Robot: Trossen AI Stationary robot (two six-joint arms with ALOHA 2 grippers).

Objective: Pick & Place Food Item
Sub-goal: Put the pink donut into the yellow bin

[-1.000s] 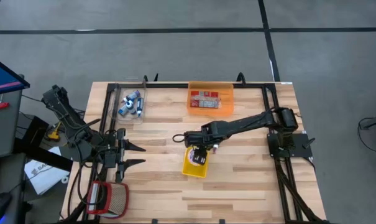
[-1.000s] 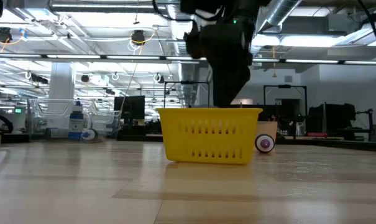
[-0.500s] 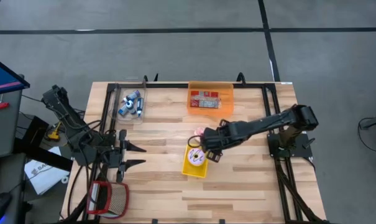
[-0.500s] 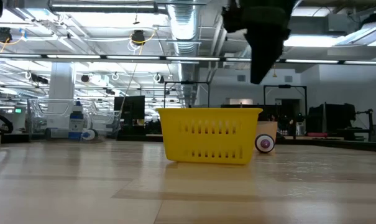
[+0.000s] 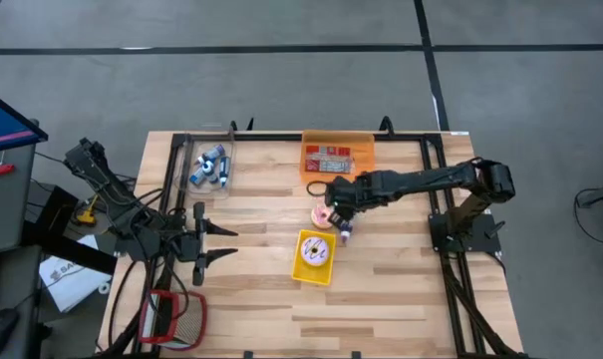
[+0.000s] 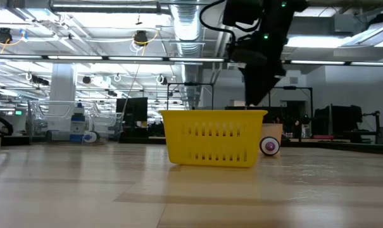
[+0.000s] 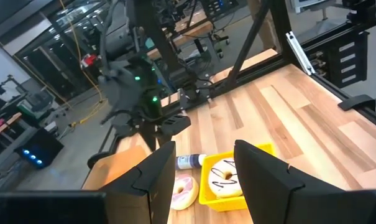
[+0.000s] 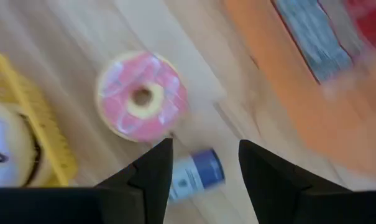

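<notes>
A yellow basket (image 5: 314, 257) stands mid-table with a white, chocolate-striped donut (image 5: 317, 250) lying in it. Just beyond it a pink-iced donut (image 5: 323, 215) lies flat on the wood, and a small blue-and-white bottle (image 5: 346, 236) lies beside it. My right gripper (image 5: 337, 207) hangs above the pink donut and bottle, pointing steeply down, open and holding nothing. In the right wrist view, the donut (image 8: 142, 96) and bottle (image 8: 197, 174) show past its fingers. My left gripper (image 5: 217, 243) waits open near the table's left side, its fingers level.
An orange tray (image 5: 337, 160) with packets sits at the far edge, close behind my right gripper. A clear tub (image 5: 209, 167) of small bottles stands at the far left. A red basket (image 5: 171, 317) sits at the near left corner. Black frame rails run along the table's sides.
My right gripper has swung from above the yellow basket toward the table's far edge and now hangs over the pink donut. The white donut, hidden under the gripper a second ago, shows lying in the basket.
</notes>
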